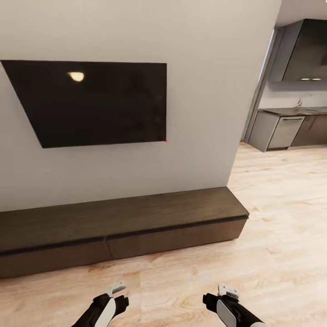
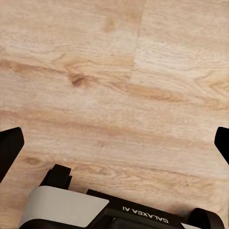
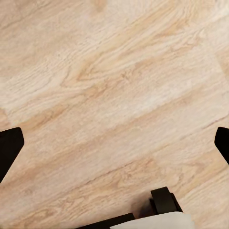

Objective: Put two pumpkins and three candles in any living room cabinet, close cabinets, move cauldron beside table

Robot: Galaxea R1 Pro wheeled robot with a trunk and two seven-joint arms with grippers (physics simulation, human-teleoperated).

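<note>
Cabinet spans mid-frame, fronts closed, under wall TV. My left gripper and right gripper spread wide over bare wood floor.

One long low dark-brown cabinet against the far wall, with two plain fronts side by side. One black screen above it. Two tools near: left tool, right tool.
</note>
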